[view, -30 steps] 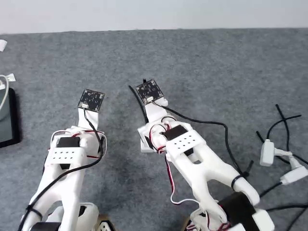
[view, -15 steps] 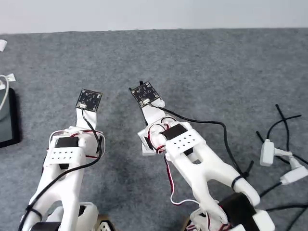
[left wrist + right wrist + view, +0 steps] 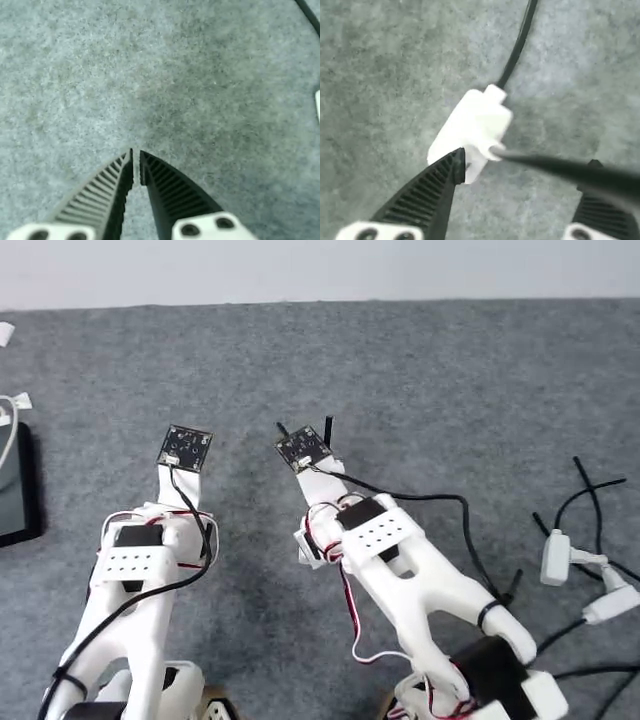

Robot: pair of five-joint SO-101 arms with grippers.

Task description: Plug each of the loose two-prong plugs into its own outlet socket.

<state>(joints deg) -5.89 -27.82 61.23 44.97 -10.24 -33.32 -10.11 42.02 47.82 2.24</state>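
While right fingers (image 3: 432, 197) stand apart, a plug (image 3: 472, 130) lies beside one.

Open mat (image 3: 450, 360) ahead; loose cables (image 3: 588, 488) and plugs (image 3: 555, 558) at right

The mat (image 3: 450, 370) is showing a mottled grey. The arms (image 3: 130, 600) are wearing white shells, with red, white and black wires (image 3: 352, 605). The left gripper (image 3: 136, 155) and right gripper (image 3: 525, 167) are showing black ribbed fingers (image 3: 170, 190). The plug (image 3: 475, 127) is gleaming white, its cord (image 3: 520, 40) running black.
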